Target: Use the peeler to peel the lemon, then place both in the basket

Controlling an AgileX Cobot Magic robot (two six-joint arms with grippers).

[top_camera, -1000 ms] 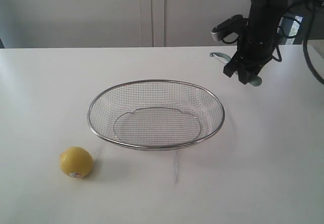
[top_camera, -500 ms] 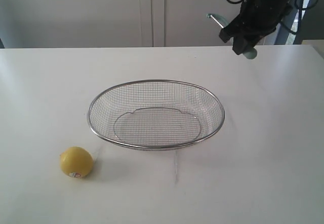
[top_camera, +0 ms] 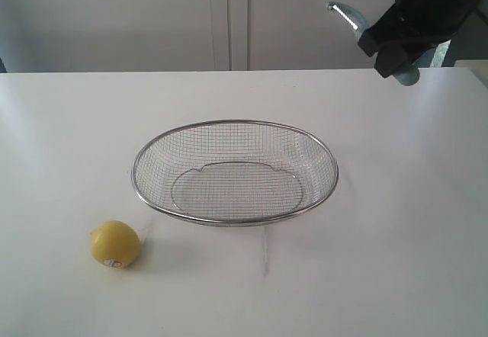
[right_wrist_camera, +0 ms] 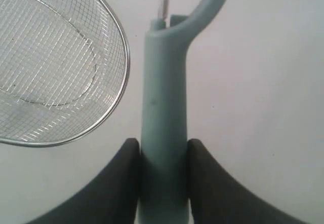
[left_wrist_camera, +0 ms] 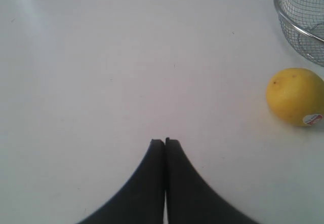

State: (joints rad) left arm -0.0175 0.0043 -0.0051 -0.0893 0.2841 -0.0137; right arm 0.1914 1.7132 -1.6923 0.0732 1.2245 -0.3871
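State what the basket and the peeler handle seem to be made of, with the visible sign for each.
The basket looks like bare silver metal: see-through wire grid, thicker rim that glints. The peeler handle looks like matte pale teal plastic, smooth and moulded in one piece; a coated material cannot be excluded.

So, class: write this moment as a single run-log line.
right gripper: shut on peeler, in the air | left gripper: shut, empty | lemon: unpeeled, outside basket | basket: empty

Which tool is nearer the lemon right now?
Left. The left tool is some way off the lemon; the right tool, gripping the peeler, hangs high beyond the basket, opposite the lemon.
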